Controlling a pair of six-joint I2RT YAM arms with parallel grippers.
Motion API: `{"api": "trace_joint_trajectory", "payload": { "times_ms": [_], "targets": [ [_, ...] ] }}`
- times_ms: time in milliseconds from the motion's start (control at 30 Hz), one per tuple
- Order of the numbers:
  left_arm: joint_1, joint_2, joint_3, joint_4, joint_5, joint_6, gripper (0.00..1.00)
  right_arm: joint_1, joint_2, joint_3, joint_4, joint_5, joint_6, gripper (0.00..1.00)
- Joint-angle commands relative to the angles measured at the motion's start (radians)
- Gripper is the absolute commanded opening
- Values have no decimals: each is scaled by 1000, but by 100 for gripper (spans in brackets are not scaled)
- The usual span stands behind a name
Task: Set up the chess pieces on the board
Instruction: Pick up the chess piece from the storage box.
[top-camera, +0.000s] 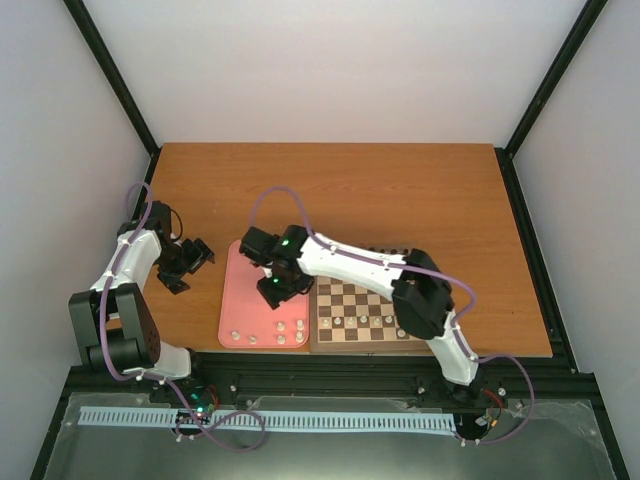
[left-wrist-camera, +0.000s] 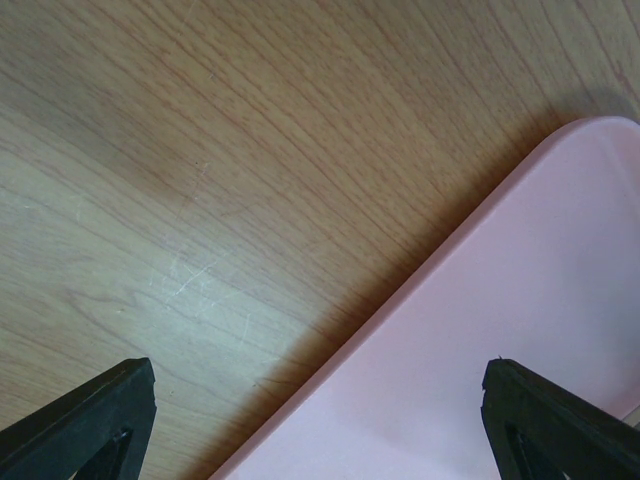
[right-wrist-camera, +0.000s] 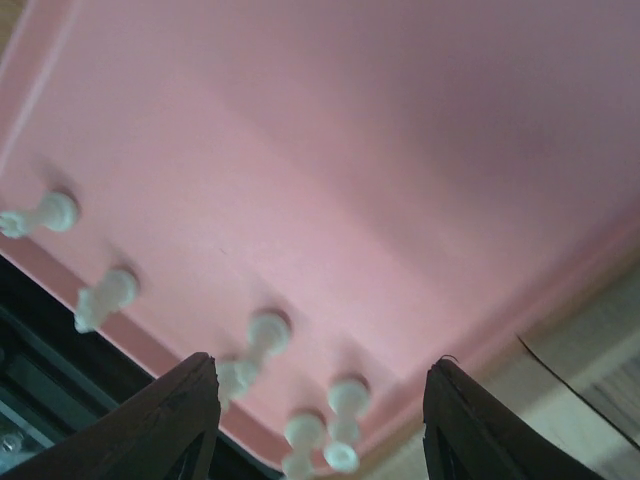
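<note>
Right wrist: fingers (right-wrist-camera: 175, 420) spread, empty, above pink tray (right-wrist-camera: 400, 150); several chess pieces (right-wrist-camera: 268, 332) between them.

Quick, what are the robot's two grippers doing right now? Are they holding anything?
Left gripper: open, holding nothing.
Right gripper: open, holding nothing, over the pink tray.

On the brown wooden table (top-camera: 350, 190), the flat pink rectangular tray (top-camera: 243, 300) lies just left of the square checkered wooden chessboard (top-camera: 330, 346), both near the front edge. Several tiny cream chess pieces (top-camera: 281, 328) stand along the tray's near edge, and a few more stand on the chessboard's near rows. The right gripper (top-camera: 275, 286) hangs above the tray, and the left gripper (top-camera: 190, 262) is just beside the tray's far left corner.
</note>
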Motion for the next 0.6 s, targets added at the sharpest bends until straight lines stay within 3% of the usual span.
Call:
{"api": "trace_joint_trajectory", "payload": {
  "times_ms": [0, 567],
  "targets": [
    [2, -5, 16, 8, 11, -12, 100, 54, 108, 138, -25, -62, -123, 55],
    [2, -19, 4, 9, 15, -11, 100, 82, 180, 92, -81, -90, -86, 48]
  ]
}}
